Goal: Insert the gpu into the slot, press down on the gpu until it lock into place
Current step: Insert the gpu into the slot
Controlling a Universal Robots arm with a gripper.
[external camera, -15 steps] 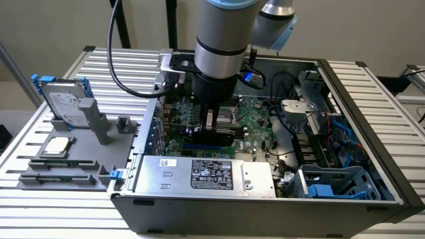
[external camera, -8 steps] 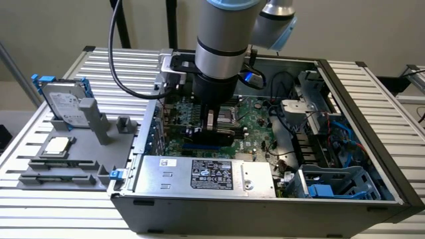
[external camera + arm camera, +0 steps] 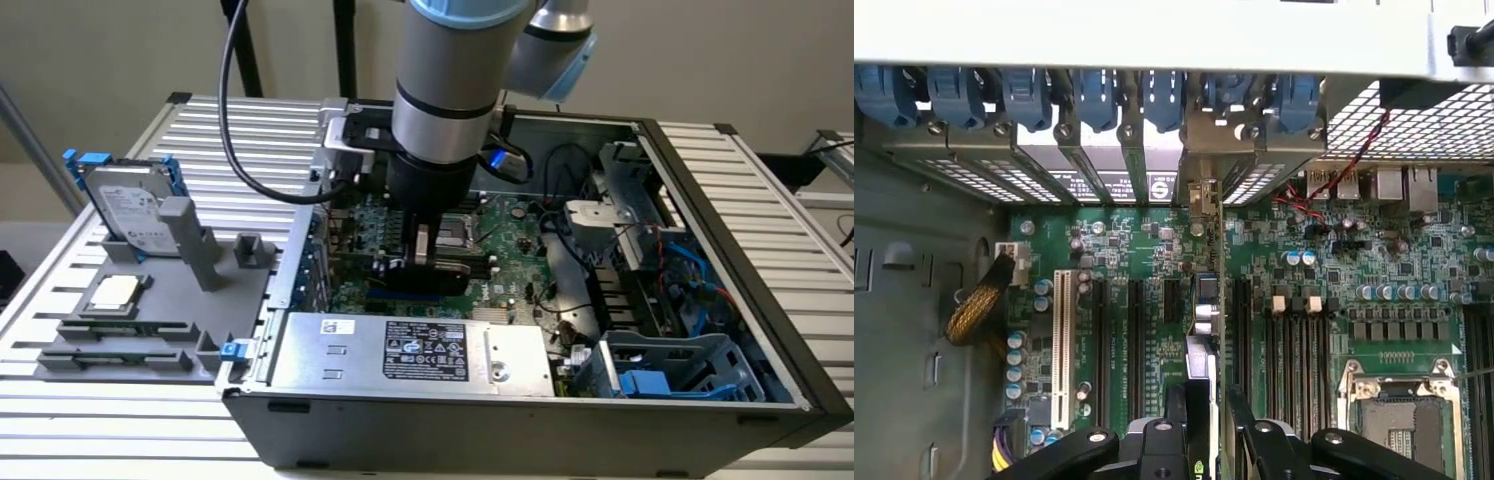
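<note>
1. from the wrist view i see the jaws clamped on the gpu point(image 3: 1201, 350), one finger on each side of its thin top edge.
2. the gpu stands on edge, upright, over the green motherboard point(image 3: 1144, 250). its metal bracket end points at the rear wall with the row of blue clips point(image 3: 1094, 95).
3. in the exterior view the gpu point(image 3: 447, 278) sits low inside the open case point(image 3: 694, 400), between the arm point(image 3: 447, 90) and the power supply point(image 3: 414, 350).
4. a thin blue strip, the slot point(image 3: 400, 297), shows just under the card's lower edge. i cannot tell whether the card is fully seated in it.
5. writing: the power supply carries a black label point(image 3: 424, 350) with white print and small marks, too small for me to read.
6. the hard drive point(image 3: 127, 205) leaning in the grey fixture point(image 3: 200, 300) on the slatted surface point(image 3: 94, 440) also has a label, unreadable.
7. a small green mark shows on the card's top near the jaws; i cannot read it.
8. beside the card i see a white connector point(image 3: 1062, 350) and the silver processor socket point(image 3: 1394, 410).
</note>
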